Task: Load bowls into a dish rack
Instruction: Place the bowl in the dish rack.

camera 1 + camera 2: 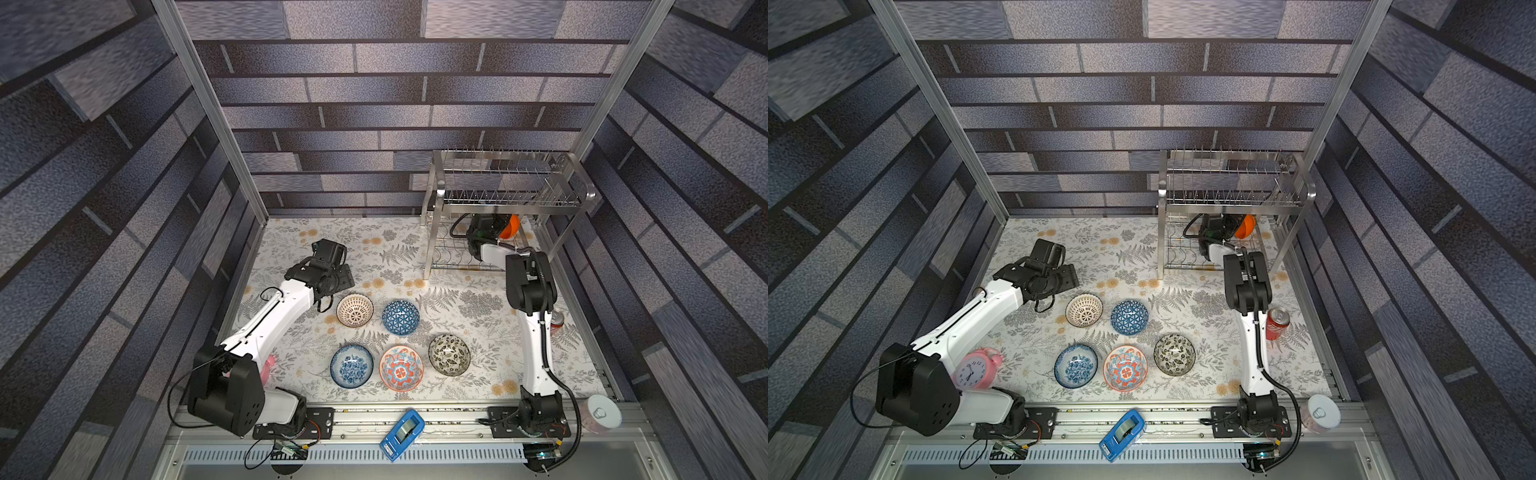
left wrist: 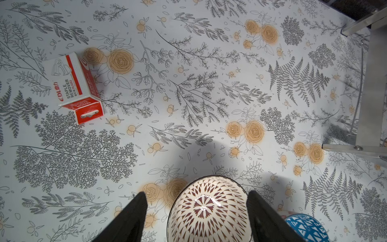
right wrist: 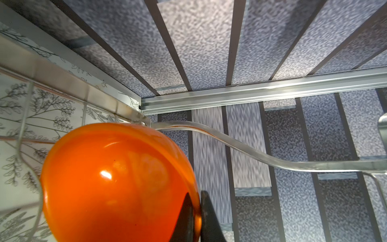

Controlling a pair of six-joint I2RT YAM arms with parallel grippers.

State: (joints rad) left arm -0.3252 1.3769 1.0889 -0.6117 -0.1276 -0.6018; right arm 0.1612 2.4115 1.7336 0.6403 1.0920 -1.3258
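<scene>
**A:** what's the right claw (image 3: 196, 197) up to?

**B:** clamped tight on the rim of the orange bowl (image 3: 117, 180), which is inside the dish rack (image 1: 507, 199), lower tier, under the prongs.

**A:** and the left claw (image 2: 196, 192)?

**B:** spread wide, up in the air, short of the white lattice bowl (image 2: 207, 209) on the table (image 2: 188, 83). the fingers don't touch it.
</scene>
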